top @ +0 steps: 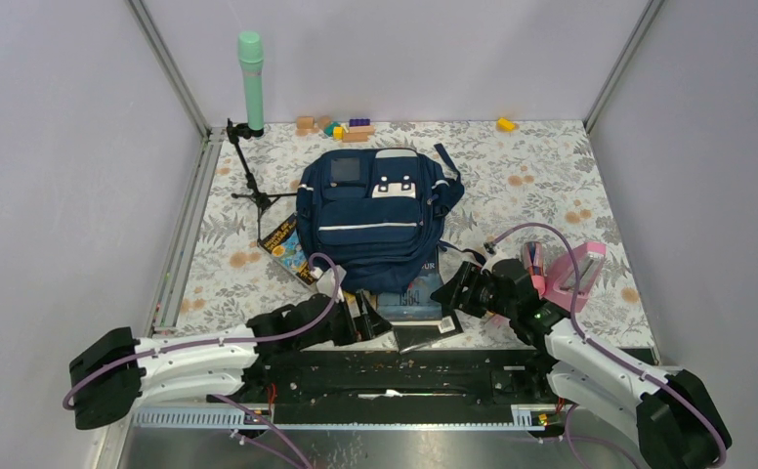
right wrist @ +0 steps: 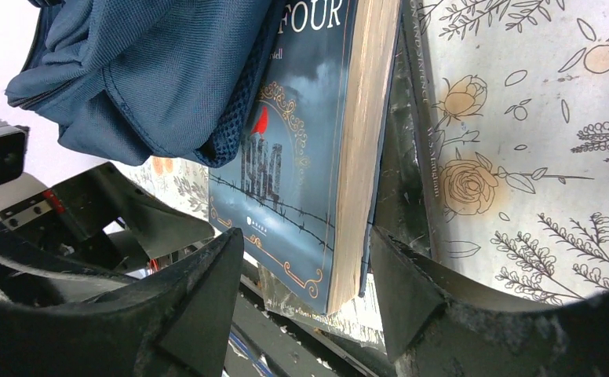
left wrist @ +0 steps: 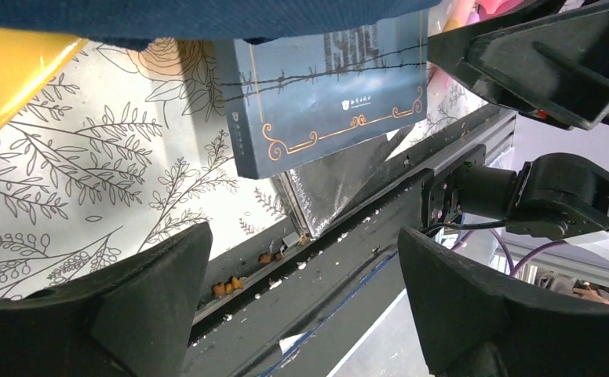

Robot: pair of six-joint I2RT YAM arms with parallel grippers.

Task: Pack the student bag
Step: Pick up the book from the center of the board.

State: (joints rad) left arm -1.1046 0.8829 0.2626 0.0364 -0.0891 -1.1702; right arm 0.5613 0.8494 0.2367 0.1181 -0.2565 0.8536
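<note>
Left gripper (left wrist: 301, 314) gaping wide, black fingers (left wrist: 148, 314) far apart, low over the near edge of the desk (top: 551, 176), nothing held between them. Off at the far left corner, a black tripod (top: 248, 181), upright, green tube (top: 250, 83) on top. Next along, a yellow-flowered book (top: 284, 249), flat, right up against the left side of the bag. And dead centre of the desk, the student bag (top: 375, 215): navy, lying flat, front pockets up, white patch toward the far edge, near end draped over another book. Behind it, along the far edge, a little heap of coloured blocks (top: 341, 127). Poking out from under the bag toward the near edge, a dark blue book (top: 411, 298), "1984" on the cover, gold scrollwork at the corner, lying on something silvery and crinkled (left wrist: 337, 177). Over to the right gripper (right wrist: 305, 306): spread as well, fingers (right wrist: 195, 310) on either side of that blue book's near corner, yellowed page edge toward the wrist camera. Touching the cover or just clear of it? Cannot tell. Further right, a pink see-through case (top: 570, 274), close beside the right arm, toward the right edge. Last, up at the far edge, right of centre, one yellow block (top: 505, 124), well apart from the heap.
</note>
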